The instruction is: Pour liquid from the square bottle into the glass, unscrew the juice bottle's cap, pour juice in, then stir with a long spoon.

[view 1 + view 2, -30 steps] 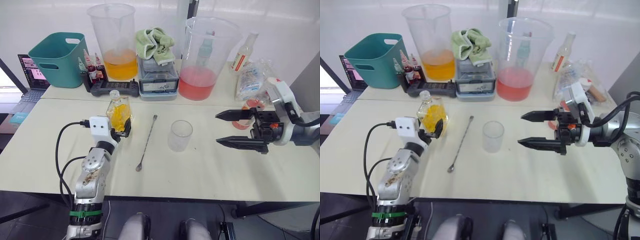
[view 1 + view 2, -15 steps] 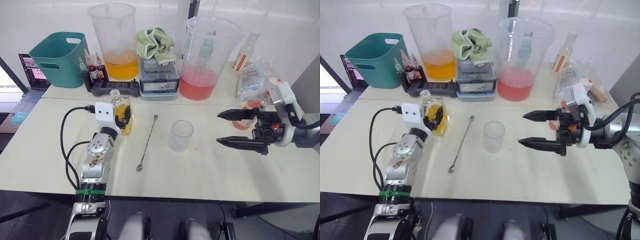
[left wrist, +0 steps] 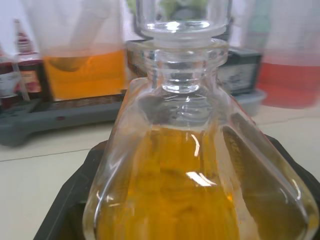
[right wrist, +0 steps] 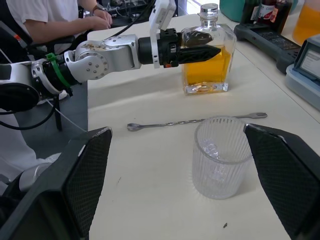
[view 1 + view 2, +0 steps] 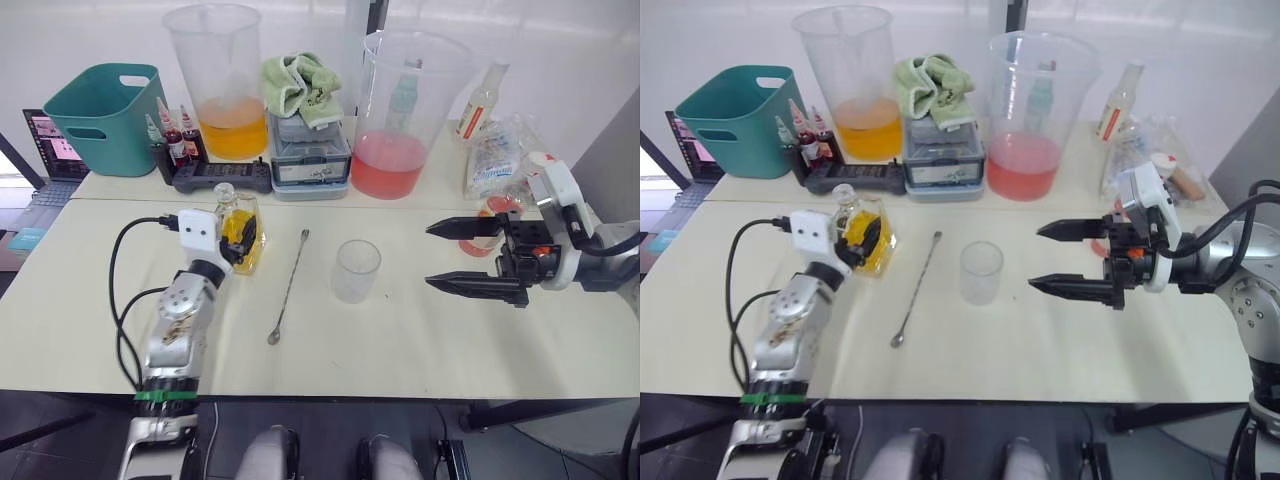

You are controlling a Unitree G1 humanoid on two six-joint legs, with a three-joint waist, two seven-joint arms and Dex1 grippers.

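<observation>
Compared with a second ago, the left gripper [image 5: 238, 234] is sitting further forward, its black fingers now closing on the flat sides of the square bottle [image 5: 240, 226] instead of lying just short of it; half a second ago they were already around it, and the bottle itself is starting to move with them. The bottle is held upright in the left gripper, its neck and stopper pointing straight up above the fingers and yellow liquid filling its lower part. The right gripper [image 5: 462, 256] is holding much the same pose as before, its two fingers spread wide and pointing toward the glass [image 5: 356, 271], which is standing upright and apart, just beyond the fingertips. The long spoon [image 5: 288, 288] is lying flat on the bench between the bottle in the left gripper and the glass, its long axis running from near the robot away toward the back of the bench, the small bowl at the nearer end.
</observation>
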